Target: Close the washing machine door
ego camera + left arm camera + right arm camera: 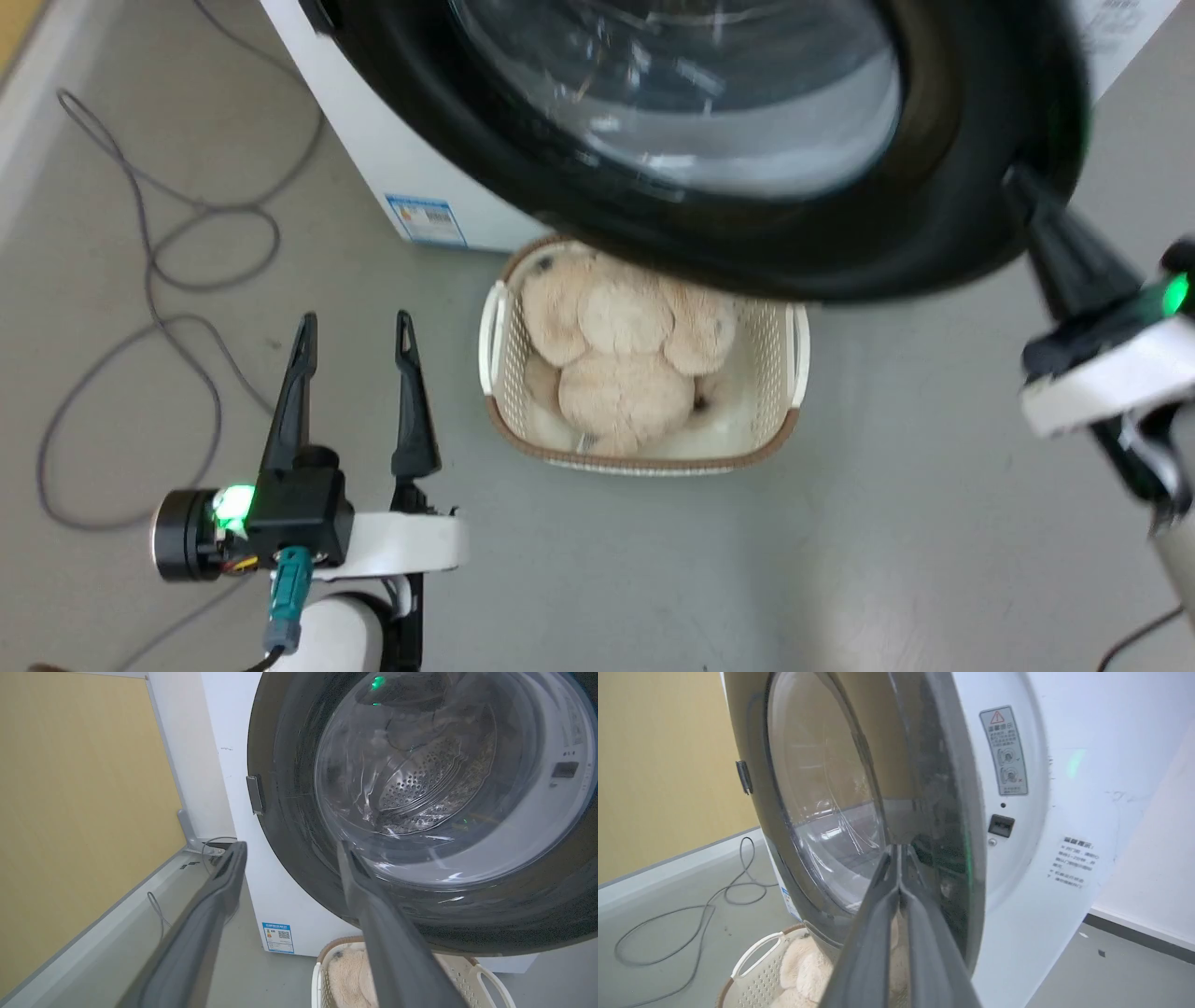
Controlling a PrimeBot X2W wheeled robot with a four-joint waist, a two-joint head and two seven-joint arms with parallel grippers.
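**Standing ajar, door hangs over the basket**

The washing machine door (691,93) fills the head view from 12 to 1 o'clock. It is swung partway out from the washing machine (401,159), whose white front shows at 11 o'clock with a blue sticker (425,219) low on it. In the left wrist view the perforated steel drum (420,784) shows through the glass.

The right pincer (1019,187), at 3 o'clock, has its fingers pressed together with nothing between them. Its tips lie against the door's black rim at the rim's 4 o'clock.

At the door's 6 o'clock a white basket (490,350) sits on the grey floor (887,523) and holds a beige plush toy (616,364). The rim overlaps the basket's far end.

The left pincer (355,317) hangs at 8 o'clock with its fingers apart, holding nothing, well apart from the door. A grey cable (149,271) loops over the floor at 9 o'clock.
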